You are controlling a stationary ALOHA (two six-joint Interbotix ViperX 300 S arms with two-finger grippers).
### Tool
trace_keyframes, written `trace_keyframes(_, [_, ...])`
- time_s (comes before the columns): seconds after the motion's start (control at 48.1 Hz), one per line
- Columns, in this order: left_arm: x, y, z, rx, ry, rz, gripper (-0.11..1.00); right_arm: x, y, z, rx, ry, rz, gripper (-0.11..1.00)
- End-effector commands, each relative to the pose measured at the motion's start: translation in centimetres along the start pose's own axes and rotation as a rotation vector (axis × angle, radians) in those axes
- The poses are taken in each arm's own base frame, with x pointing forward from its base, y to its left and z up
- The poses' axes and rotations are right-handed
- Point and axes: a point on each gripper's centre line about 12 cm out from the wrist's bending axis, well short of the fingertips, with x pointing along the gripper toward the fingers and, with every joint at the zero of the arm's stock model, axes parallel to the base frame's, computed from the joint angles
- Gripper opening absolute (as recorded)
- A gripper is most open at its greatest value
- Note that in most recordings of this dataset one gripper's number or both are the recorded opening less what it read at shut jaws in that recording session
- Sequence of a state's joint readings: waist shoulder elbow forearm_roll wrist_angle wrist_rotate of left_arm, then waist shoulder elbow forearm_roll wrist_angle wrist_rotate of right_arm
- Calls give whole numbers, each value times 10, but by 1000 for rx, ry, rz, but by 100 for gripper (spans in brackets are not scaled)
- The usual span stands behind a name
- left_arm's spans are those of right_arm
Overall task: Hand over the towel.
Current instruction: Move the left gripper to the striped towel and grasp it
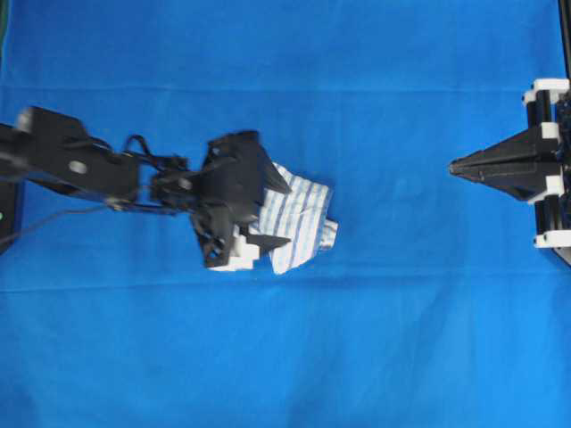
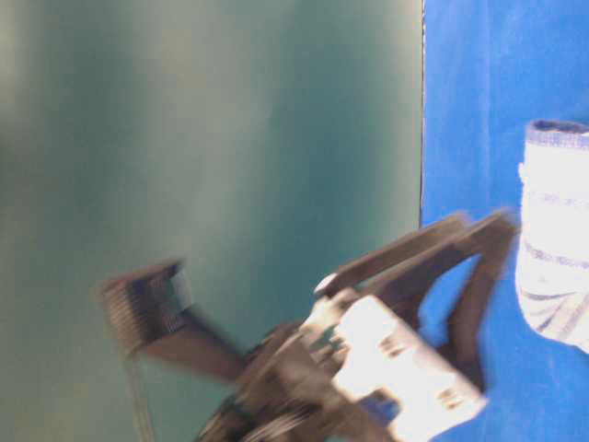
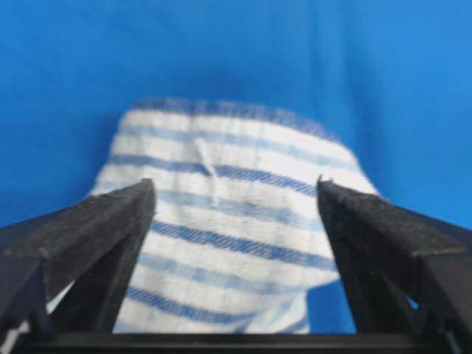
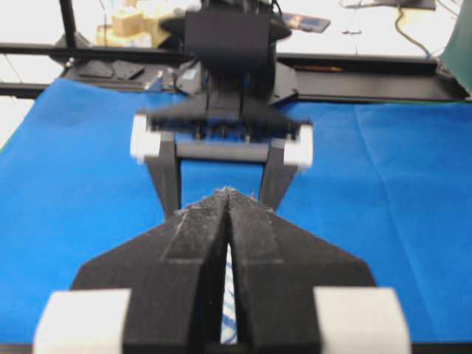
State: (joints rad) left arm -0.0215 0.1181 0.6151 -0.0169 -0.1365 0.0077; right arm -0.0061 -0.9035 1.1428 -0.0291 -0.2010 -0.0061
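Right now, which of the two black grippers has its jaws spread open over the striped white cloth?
The left gripper: its jaws stand wide over the striped white towel. The right gripper is shut, far off.

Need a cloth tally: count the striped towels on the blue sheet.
1: the small white cloth with blue-grey stripes lies mid-sheet, between the open left claw's fingers. None visibly hidden.
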Motion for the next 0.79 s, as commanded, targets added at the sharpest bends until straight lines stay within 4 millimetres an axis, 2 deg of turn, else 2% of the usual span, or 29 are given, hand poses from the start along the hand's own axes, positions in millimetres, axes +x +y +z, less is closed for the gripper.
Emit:
trace_keyframes(0.0, [9, 1, 5, 1, -5, 1, 93, 2, 0, 4, 0, -6, 0, 0])
trace_keyframes(0.249, [24, 6, -13, -9, 52, 12, 93, 3, 0, 3, 0, 6, -1, 0])
trace_keyframes(0.52, [26, 12, -14, -13, 104, 23, 89, 3, 0, 3, 0, 5, -1, 0])
trace_keyframes(0.603, [27, 13, -13, -13, 132, 23, 72, 3, 0, 3, 0, 5, -1, 0])
trace_keyframes(0.769, [18, 12, 1, -6, 113, 21, 26, 3, 0, 3, 0, 6, -1, 0])
